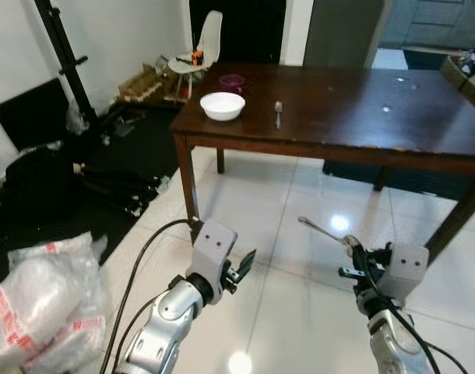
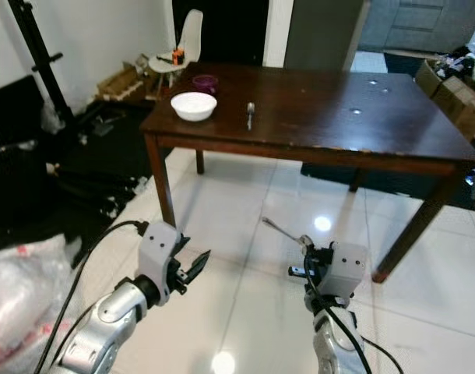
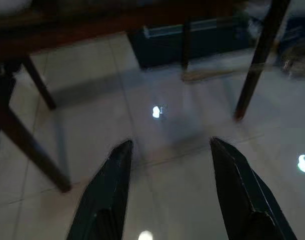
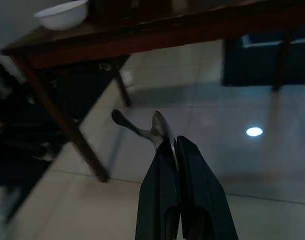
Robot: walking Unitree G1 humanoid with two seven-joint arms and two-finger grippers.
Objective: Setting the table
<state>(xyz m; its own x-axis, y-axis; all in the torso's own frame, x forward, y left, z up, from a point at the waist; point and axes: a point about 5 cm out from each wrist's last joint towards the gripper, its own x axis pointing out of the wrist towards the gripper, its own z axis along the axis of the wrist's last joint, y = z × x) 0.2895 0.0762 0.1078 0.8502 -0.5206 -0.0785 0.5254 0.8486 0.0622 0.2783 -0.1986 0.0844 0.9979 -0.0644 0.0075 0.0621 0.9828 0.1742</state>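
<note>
Currently, the right gripper [image 4: 173,145] is clamped on a metal utensil [image 4: 142,129], held above the floor short of the table [image 1: 362,109]. Left gripper [image 3: 170,150] is spread and empty; a white bowl [image 1: 222,105] and spoon [image 1: 278,111] lie on the table near its left end.

Right hand [image 4: 173,142] clamped on a metal utensil [image 4: 142,129] above the floor [image 4: 252,165]; white bowl [image 4: 61,14] on the table [image 4: 142,35].
</note>
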